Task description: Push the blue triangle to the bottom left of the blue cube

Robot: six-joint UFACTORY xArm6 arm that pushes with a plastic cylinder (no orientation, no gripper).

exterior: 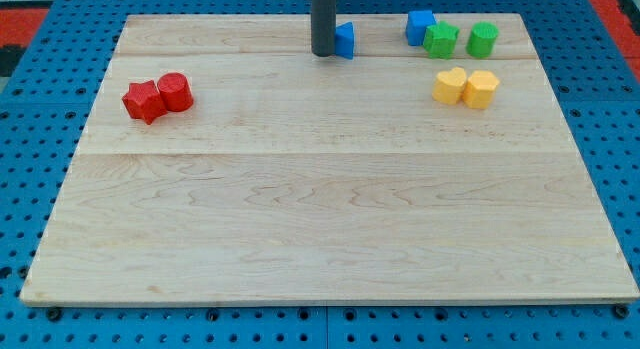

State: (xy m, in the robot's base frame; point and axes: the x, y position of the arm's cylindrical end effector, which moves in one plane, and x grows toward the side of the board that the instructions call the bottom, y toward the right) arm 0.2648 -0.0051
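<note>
Blue triangle (346, 39) sits near board's top edge, touching my tip (323, 53) on tip's right. Blue cube (419, 26) well to view's right, green block (440, 40) touching its lower right side. No jaws on this rig — just rod. Risk you should watch: off-centre push spins triangle off rod, or overshoot shoves it into cube and green block. Rod hides triangle's left part — exact contact face unclear.

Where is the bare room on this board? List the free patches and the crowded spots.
Free: the whole lower half, below the red blocks and yellow blocks, and the middle between them. Crowded: the top right, with blue cube and green blocks; my tip touches the blue triangle.
</note>
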